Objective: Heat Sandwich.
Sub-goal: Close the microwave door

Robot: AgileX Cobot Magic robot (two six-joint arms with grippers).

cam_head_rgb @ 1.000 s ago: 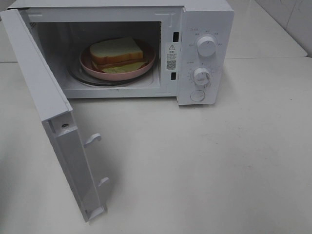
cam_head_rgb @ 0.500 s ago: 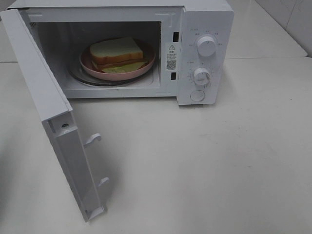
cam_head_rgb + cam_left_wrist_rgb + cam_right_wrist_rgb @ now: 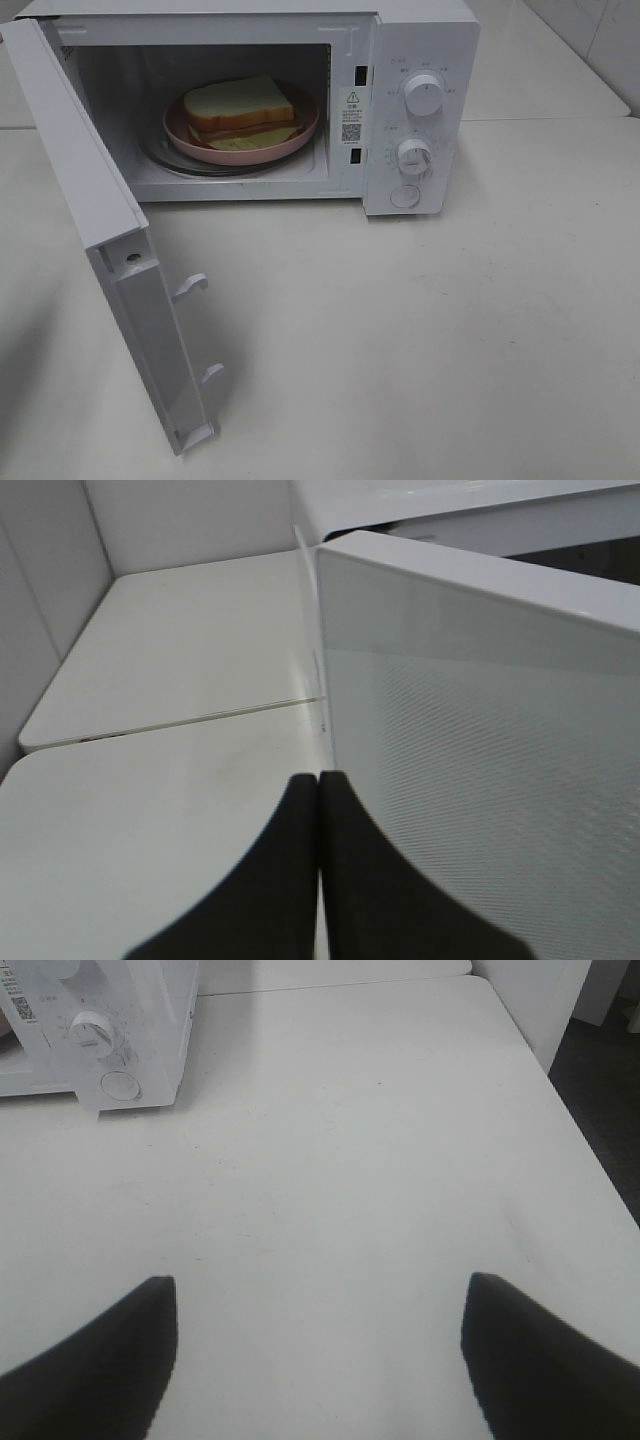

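Left gripper (image 3: 318, 880), pinched shut and empty, faces the open microwave door (image 3: 150, 340) at 9 o'clock, while the right gripper (image 3: 320, 1360) is spread empty and the sandwich (image 3: 240, 105) sits inside at 11 o'clock, so shutting and timing remain.

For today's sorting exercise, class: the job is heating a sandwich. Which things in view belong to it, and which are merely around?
Job: sandwich, pink plate, microwave, its open door, upper knob, lower knob.
Merely around: white table, wall.
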